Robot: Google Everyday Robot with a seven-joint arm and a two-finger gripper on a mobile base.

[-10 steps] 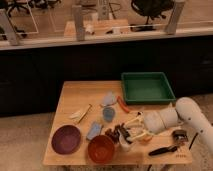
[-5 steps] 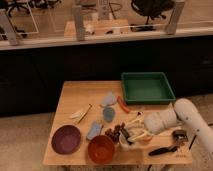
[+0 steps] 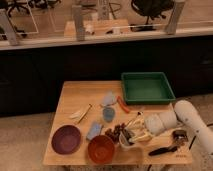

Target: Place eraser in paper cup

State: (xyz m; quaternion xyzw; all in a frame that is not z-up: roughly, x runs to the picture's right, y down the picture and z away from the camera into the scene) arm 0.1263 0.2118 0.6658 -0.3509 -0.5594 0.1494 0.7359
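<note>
The gripper (image 3: 131, 134) hangs right over the paper cup (image 3: 127, 143) — beside the orange bowl (image 3: 100, 149) — grip state unclear.

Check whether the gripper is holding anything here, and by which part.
Cannot be told: the gripper sits right over the paper cup at the table's front edge, hiding any hold.

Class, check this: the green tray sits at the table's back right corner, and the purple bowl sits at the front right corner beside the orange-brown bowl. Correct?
One error. The camera view shows the purple bowl at the front left, not right. The green tray is back right, the orange-brown bowl beside the purple one. The gripper is over the paper cup.
</note>
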